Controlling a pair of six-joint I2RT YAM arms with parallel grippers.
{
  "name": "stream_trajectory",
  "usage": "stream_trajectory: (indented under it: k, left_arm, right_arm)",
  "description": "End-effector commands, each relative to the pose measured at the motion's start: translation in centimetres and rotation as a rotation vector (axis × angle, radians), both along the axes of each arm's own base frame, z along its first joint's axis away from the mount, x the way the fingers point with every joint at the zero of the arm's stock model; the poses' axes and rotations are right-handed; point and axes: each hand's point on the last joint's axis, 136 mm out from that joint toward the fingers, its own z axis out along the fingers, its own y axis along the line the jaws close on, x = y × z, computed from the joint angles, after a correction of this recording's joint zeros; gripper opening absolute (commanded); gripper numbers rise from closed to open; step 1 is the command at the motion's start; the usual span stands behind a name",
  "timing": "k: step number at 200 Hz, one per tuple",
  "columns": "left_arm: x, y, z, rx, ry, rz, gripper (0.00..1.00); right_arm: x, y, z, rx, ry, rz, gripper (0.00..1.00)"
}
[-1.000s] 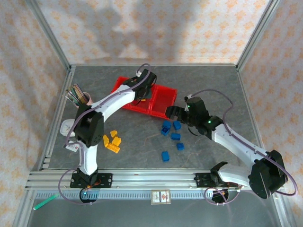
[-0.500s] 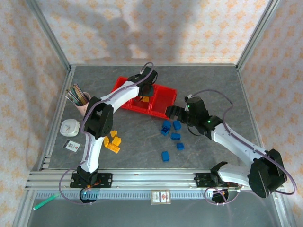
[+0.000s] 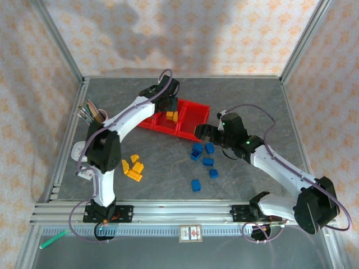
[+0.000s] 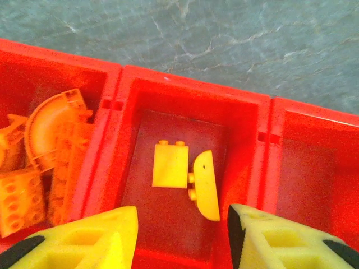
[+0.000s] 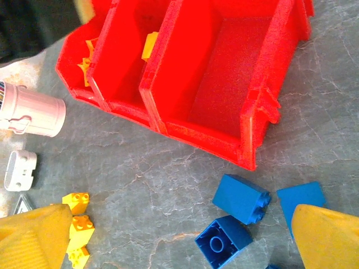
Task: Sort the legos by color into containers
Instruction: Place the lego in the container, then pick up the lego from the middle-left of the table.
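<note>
My right gripper [image 3: 202, 133], open and empty, is nearest the blue legos [image 5: 241, 197], which lie between the containers [image 5: 252, 112] and the worktop's near edge. The left gripper [image 4: 182, 224] hangs open over the middle bin [image 4: 179, 120].

Right wrist view, contents:
- Right claw [image 5: 180, 224]: two yellow fingers [image 5: 33, 241] at the lower corners, set wide apart with nothing between them, above the grey marbled worktop [image 5: 168, 162].
- Red tray [image 5: 247, 151]: three joined open bins, running diagonally across the top.
- Yellow brick [image 5: 150, 45]: in the middle bin, against its wall.
- Orange piece [image 5: 88, 49]: in the far-left bin, partly hidden.
- Blue bricks: three on the worktop just beside the tray's near corner, one block [image 5: 241, 197], one hollow-side-up block [image 5: 219, 242] touching it, one [image 5: 300, 196] by the right finger.
- Yellow bricks [image 5: 78, 224]: cluster beside the left finger.
- Pink cup [image 5: 33, 109]: left edge.
- White object [image 5: 19, 168]: below the cup.
</note>
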Motion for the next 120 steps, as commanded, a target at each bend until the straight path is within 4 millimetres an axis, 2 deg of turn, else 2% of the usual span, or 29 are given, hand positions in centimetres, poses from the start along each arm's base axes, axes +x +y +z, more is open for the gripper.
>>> stream_trajectory:
  k: [1, 36, 82, 120]
  left_arm:
    - [-2.8, 1.5, 2.2, -0.062, -0.022, 0.041, 0.50]
    - [-7.7, 4.0, 1.0, -0.084, 0.011, 0.094, 0.50]
    - [-13.6, 7.9, -2.9, -0.040, 0.110, 0.207, 0.50]
    - [-16.9, 10.3, -5.2, -0.047, 0.153, 0.332, 0.51]
  right_arm:
    - [-0.4, 0.6, -0.1, -0.049, 0.009, 0.051, 1.00]
    - [-2.2, 2.3, -1.5, -0.084, 0.029, 0.125, 1.00]
    - [-4.6, 5.5, -3.5, -0.087, 0.053, 0.203, 1.00]
    - [-6.3, 7.4, -5.2, -0.079, 0.085, 0.239, 1.00]
